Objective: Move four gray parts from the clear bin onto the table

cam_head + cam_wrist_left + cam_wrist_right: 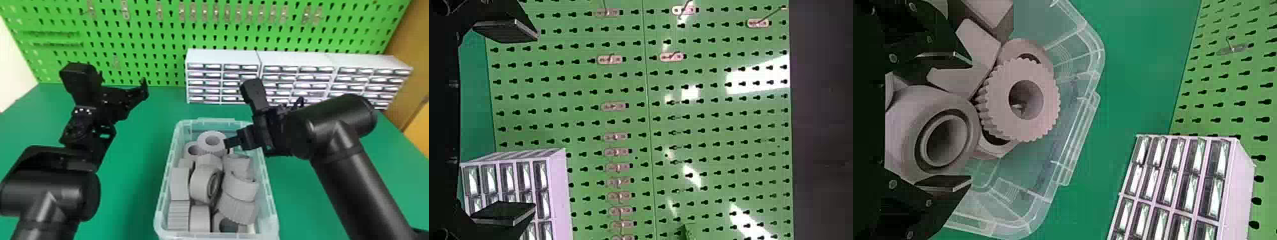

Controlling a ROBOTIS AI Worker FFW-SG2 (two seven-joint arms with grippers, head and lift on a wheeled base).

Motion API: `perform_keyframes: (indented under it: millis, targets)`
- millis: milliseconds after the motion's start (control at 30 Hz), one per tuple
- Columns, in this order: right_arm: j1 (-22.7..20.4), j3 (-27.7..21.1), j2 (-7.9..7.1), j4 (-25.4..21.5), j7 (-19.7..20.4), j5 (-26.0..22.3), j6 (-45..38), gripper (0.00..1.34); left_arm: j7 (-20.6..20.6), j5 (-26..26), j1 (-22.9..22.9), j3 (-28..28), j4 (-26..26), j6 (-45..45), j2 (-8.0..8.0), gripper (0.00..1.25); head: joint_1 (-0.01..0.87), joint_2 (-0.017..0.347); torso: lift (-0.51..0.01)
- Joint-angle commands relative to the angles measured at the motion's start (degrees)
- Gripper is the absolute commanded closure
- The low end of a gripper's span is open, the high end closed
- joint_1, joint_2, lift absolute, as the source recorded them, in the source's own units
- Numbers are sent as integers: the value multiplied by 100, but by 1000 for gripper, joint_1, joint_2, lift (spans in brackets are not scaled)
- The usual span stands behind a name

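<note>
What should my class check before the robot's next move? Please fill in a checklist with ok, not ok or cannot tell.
1. Clear bin uncovered, gray parts inside: ok.
2. Right gripper over the bin: ok.
3. Right gripper's fingers open: ok.
4. Left gripper away from the bin: ok, off to its left.
5. Toothed part lying free of its neighbours: not ok, it sits on another gray part.
6. Right fingertips touching a part: cannot tell.
</note>
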State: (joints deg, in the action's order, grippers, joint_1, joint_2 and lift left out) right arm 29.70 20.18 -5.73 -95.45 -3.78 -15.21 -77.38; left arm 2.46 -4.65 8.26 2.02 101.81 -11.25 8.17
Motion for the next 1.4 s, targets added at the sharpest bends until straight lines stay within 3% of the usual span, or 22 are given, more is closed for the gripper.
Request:
perform_keyframes:
  millis: [0,1367]
  targets:
    - [0,-5,-7,0,0,0,-5,440,0,-10,0,-9,-3,0,0,93,686,26,-50]
    - [27,-163,19,97,8,141,92,440,0,-18,44,35,6,0,0,98,686,26,-50]
